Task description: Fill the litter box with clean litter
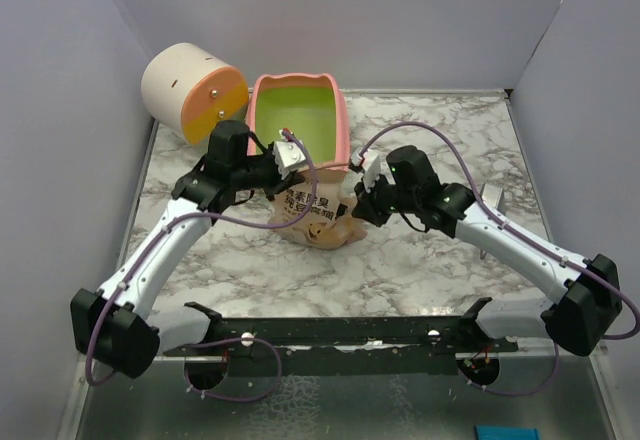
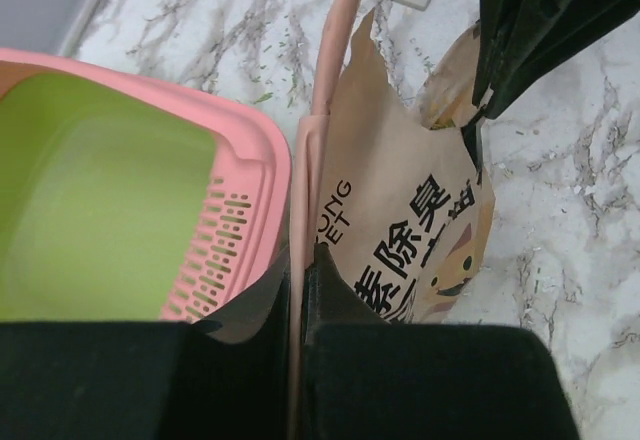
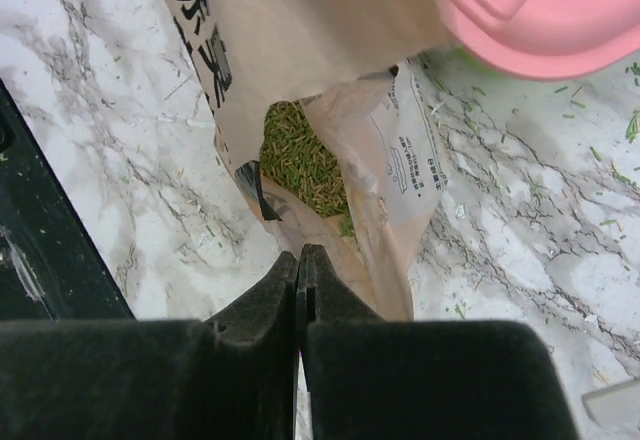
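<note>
**Pouch pinched at both sides, box waits just beyond it**

The marble worktop (image 1: 430, 260) fills the middle of the top view. On it, at the upper centre of the frame, sits the litter box (image 1: 341, 125). Its lime-green floor is bare, so I judge no filling has been done. Its long axis seems to run up the frame, with the slotted ledge at the lower end, the end nearest the pouch. A cream-and-orange cylinder (image 1: 190, 90) lies at the upper left, touching nothing I need.

Directly below the box is the tan pouch (image 1: 312, 218), its upper edge against the pink rim. My left end effector (image 1: 288, 156) has its fingers together on the pouch's upper left edge, right beside the ledge, so it is the nearer arm. My right end effector (image 1: 362, 198) sits lower right, fingers closed and apparently clamped on the lip of the open mouth.

The clean litter (image 3: 300, 160) shows as green pellets inside that mouth. I reckon the pour has to go up-frame, over the slotted end.
</note>
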